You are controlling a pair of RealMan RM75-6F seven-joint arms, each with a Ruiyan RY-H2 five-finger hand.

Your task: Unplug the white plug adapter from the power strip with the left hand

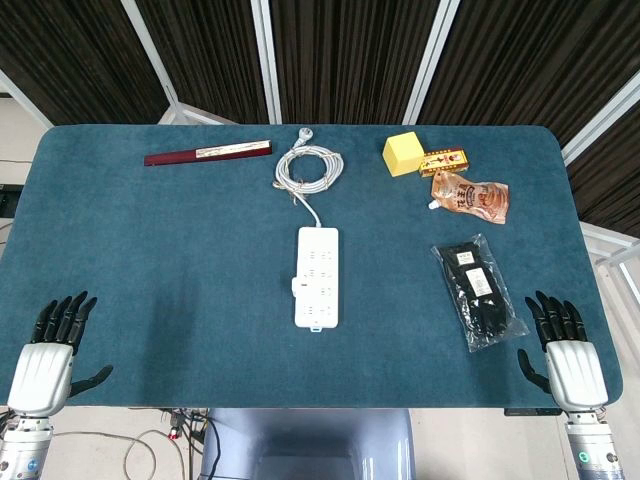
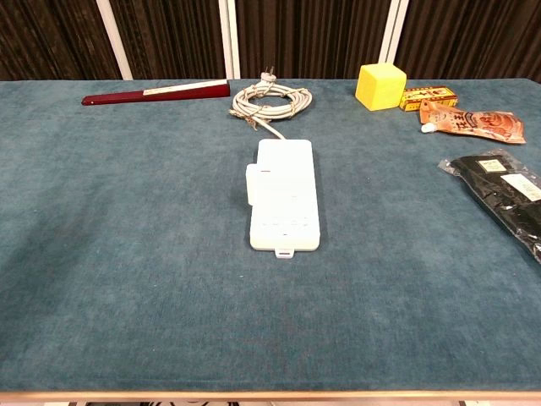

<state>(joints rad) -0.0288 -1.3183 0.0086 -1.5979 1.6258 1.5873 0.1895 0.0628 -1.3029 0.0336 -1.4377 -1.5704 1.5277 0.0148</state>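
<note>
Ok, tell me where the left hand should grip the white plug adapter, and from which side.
Grip the white plug adapter by its exposed block, which juts from the power strip on its left long edge. The left hand should probably come from that open side, pinch its near and far faces, and pull upward.

On the blue table [image 2: 127, 254] we list: a white power strip [image 2: 286, 199] at centre, a white plug adapter [image 2: 252, 183] on its left side; its coiled cord [image 2: 270, 103] behind. Far edge: dark red folded fan [image 2: 156, 91], yellow cube [image 2: 379, 86], small box [image 2: 427, 99], orange pouch [image 2: 472, 123]. Right: bagged black items [image 2: 505, 199].
</note>
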